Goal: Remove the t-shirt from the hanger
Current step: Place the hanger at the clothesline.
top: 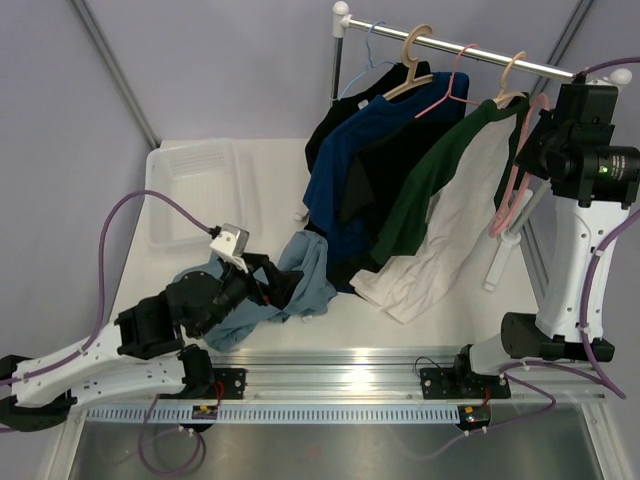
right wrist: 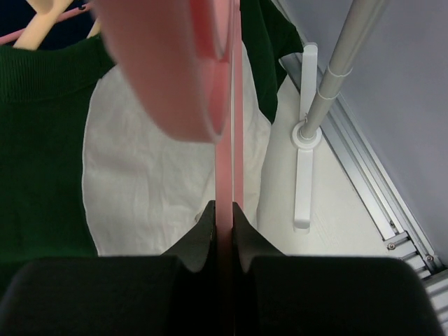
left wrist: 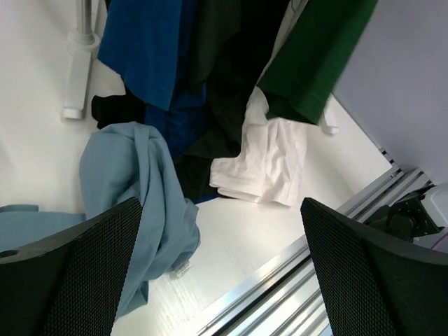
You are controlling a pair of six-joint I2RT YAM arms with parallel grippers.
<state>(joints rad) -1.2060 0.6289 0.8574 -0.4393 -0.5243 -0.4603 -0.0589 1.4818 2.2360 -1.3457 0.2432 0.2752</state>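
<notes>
Down on the table (top: 420, 330), crumpled in a heap just left of the hanging clothes: the light blue t-shirt (top: 300, 272). Looks free of any hanger already (a reading of how it lies, not a certainty). Well above its near side, the left gripper (top: 262, 282), fingers spread wide with nothing between them; in the left wrist view, only cloth and bare table under the gap. Up by the right end of the rail (top: 480, 58), the right gripper (top: 532, 135), fingers pressed together on the thin bar of the pink hanger (top: 508, 205). Appears bare of cloth. Cannot tell whether its hook sits on the rail.

Plenty to go wrong from here:

- Pinched edge-on across a thin bar, so liable to swivel or slip out under any twist of the wrist.
- Could knock the green-and-white shirt (top: 440, 255) just beside it, or tug it off its own hanger, if swung inward.
- Might scoop up the wrong garment on the left: dark blue shirt (left wrist: 140, 49) hem trailing close to the light blue heap, well within reach of wide-spread fingers.
- Could snag a loose fold on the aluminium track (left wrist: 280, 294) at the near edge, if dragged that way
</notes>
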